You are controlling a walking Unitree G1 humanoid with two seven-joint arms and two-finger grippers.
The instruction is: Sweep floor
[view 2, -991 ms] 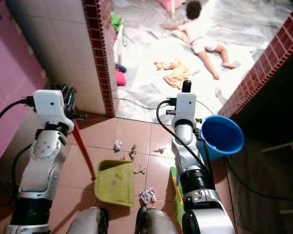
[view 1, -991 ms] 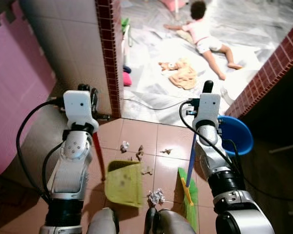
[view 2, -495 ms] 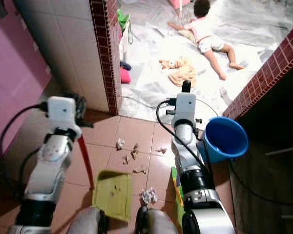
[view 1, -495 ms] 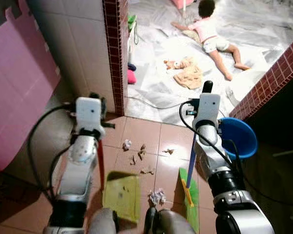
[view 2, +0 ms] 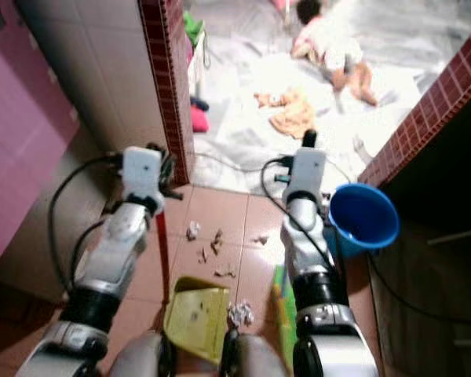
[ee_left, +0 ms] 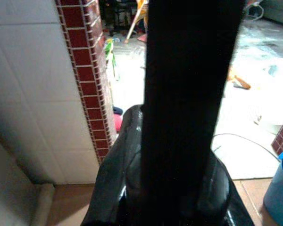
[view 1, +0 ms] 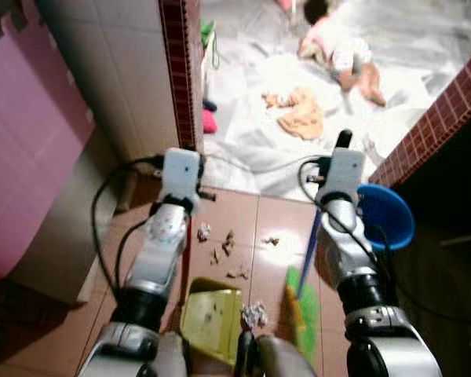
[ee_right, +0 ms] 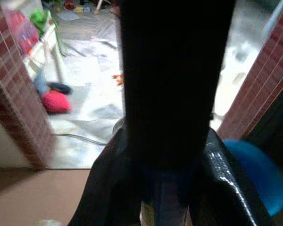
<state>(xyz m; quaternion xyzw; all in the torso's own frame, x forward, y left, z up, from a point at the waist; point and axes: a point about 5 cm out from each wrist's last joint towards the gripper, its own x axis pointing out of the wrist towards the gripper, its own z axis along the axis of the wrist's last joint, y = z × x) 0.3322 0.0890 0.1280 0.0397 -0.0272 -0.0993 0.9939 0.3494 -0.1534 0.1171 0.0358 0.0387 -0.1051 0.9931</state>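
Observation:
A yellow-green dustpan [view 1: 210, 314] rests on the red-brown tiles, and its red handle [view 1: 185, 251] rises to my left gripper [view 1: 195, 188], which is shut on it. My right gripper [view 1: 341, 143] is shut on the blue handle [view 1: 309, 251] of a green broom [view 1: 301, 314] whose head stands on the floor right of the pan. A crumpled paper ball [view 1: 254, 314] lies between pan and broom. Small paper scraps [view 1: 228, 239] are scattered on the tiles further ahead. In the wrist views the black upper end of each handle hides the middle of what lies beyond.
A blue bucket [view 1: 385, 216] stands to the right beside a dark brick wall. A brick-edged tiled wall [view 1: 180, 78] rises on the left. Beyond, on a pale floor, a person [view 1: 337, 51] lies near a tan cloth [view 1: 298, 114]. A cable [view 1: 243, 166] runs along the threshold.
My left arm has swung right with the dustpan, bringing the pan close to the paper ball. The right arm and broom have barely moved. The person beyond has shifted.

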